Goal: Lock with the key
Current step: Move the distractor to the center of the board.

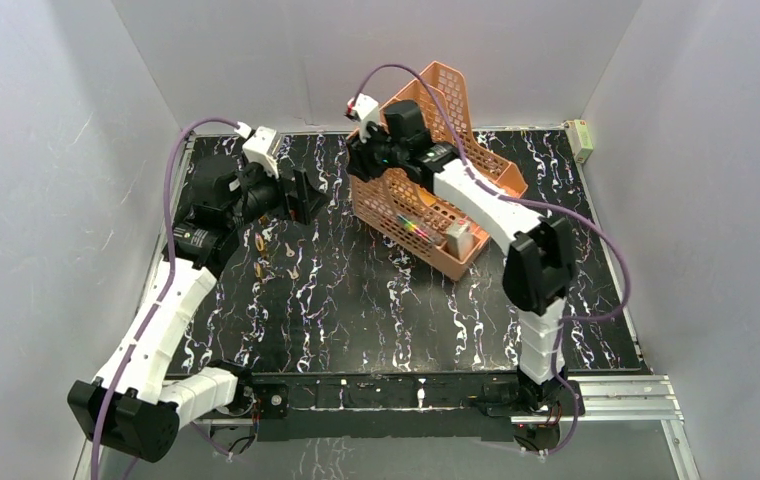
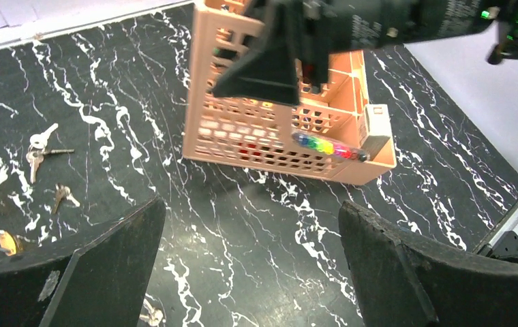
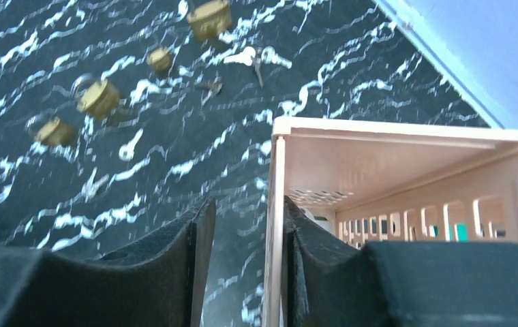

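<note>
Well, we saw the left gripper [image 2: 249,211] hovering with fingers spread wide over the desk's left side, likely lining up for a grab. Keys [image 2: 38,146] and padlocks [image 3: 98,97] lay loose near the far-left corner, none held. Right gripper [image 3: 248,204] sat at the basket [image 3: 392,163] by the far edge, fingers narrowly parted astride its wall, outer pad apart from it; probably steadying or shifting it clear.
</note>
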`<action>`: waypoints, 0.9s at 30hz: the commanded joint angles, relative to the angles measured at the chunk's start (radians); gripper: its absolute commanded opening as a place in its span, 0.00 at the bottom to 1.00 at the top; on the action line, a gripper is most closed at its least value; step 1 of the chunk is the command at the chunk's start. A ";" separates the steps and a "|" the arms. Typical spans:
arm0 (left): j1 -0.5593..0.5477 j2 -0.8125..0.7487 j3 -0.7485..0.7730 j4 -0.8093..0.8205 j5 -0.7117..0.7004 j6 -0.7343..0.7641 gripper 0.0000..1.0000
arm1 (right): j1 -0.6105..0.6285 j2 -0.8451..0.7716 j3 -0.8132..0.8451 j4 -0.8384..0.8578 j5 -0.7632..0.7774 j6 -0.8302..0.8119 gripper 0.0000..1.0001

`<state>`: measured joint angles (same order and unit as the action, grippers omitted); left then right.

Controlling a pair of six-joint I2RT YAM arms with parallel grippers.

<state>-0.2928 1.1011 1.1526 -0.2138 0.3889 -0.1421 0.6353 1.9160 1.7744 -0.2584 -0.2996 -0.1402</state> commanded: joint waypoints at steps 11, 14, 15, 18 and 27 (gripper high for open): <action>-0.003 -0.116 -0.136 -0.029 -0.030 -0.075 0.98 | 0.004 0.446 0.620 0.152 0.247 0.106 0.64; -0.003 -0.119 -0.180 -0.007 -0.021 -0.085 0.95 | -0.016 0.514 0.722 0.187 0.155 0.117 0.84; -0.004 -0.121 -0.193 -0.005 -0.023 -0.087 0.95 | -0.017 0.509 0.714 0.213 0.126 0.116 0.88; -0.005 -0.133 -0.226 0.005 -0.030 -0.097 0.95 | -0.016 0.420 0.618 0.278 0.007 0.127 0.93; -0.005 -0.148 -0.316 0.080 -0.051 -0.132 0.96 | -0.015 -0.236 0.040 0.190 -0.084 0.154 0.93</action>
<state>-0.2928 0.9848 0.8528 -0.1909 0.3500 -0.2535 0.6212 2.0697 2.0151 -0.1402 -0.3336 0.0013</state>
